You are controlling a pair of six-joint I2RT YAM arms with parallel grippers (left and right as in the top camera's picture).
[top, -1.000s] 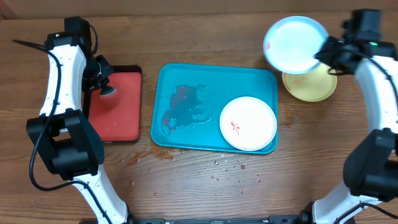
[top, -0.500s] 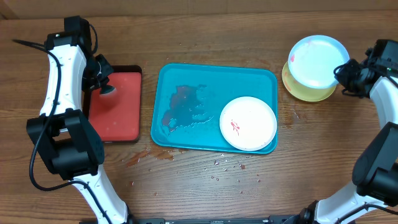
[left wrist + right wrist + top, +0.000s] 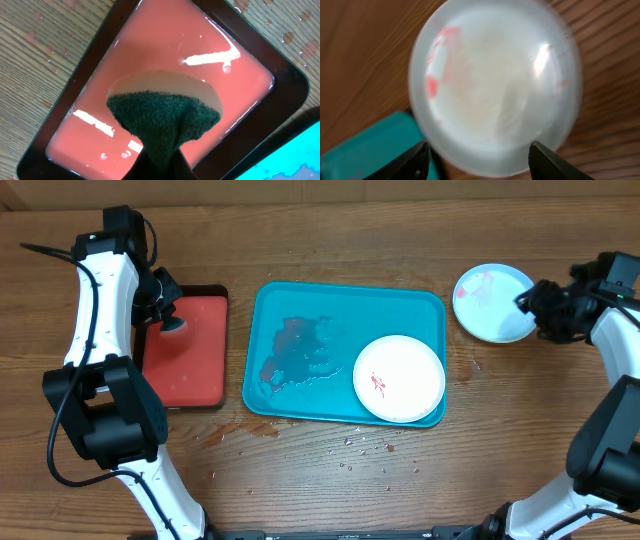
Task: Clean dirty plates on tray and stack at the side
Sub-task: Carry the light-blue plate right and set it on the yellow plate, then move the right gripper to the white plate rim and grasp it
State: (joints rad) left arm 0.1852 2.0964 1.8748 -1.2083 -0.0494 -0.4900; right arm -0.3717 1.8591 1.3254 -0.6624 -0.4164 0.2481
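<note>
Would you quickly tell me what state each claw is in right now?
Left claw: closed, holding the sponge.
Right claw: open, gripping nothing; the light blue plate lies in front of it.

from overhead i get even, bright light on the bench (image 3: 330, 480), soft short shadows and a sharp picture, with a wet sheen on the teal tray (image 3: 400, 315). my left wrist view is crisp on the sponge (image 3: 160, 115), but long white glare streaks cross the wet red tray (image 3: 170, 40). my right wrist view is smeared: the light blue plate (image 3: 495, 85) is blurred all over, with a pale glare patch at its right.
</note>
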